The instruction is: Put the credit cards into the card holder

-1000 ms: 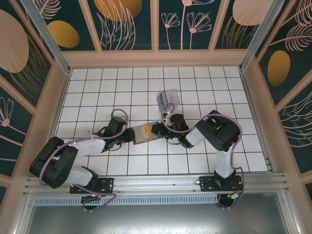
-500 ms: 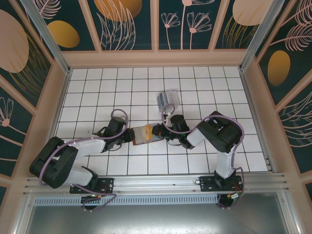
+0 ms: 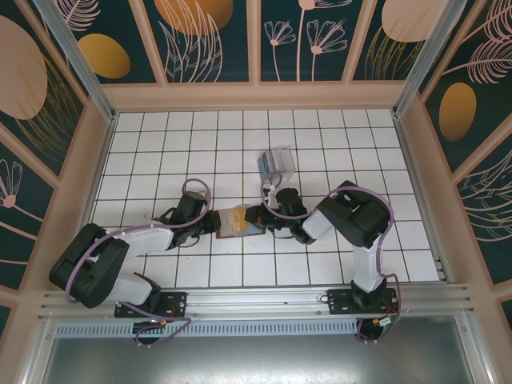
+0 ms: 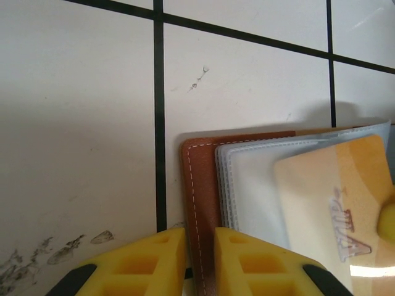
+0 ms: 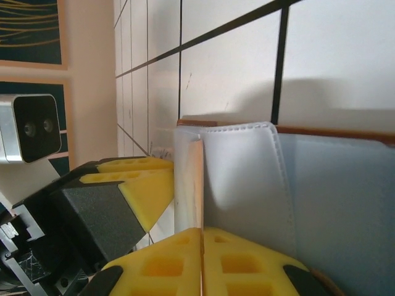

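Left gripper (image 4: 199,237) is nipped narrow on the brown edge of the card holder (image 4: 199,185), bracing it on the white tiled table (image 4: 74,123), mid-table between the two arms. Right gripper (image 5: 202,237), jaws pressed together on an orange credit card (image 4: 327,191) (just a thin sliver from its own camera), lays it over the clear sleeves. Insertion step, I'd say. Whether it's inside a sleeve, can't tell. Next: find the sleeve mouth, slide it home.
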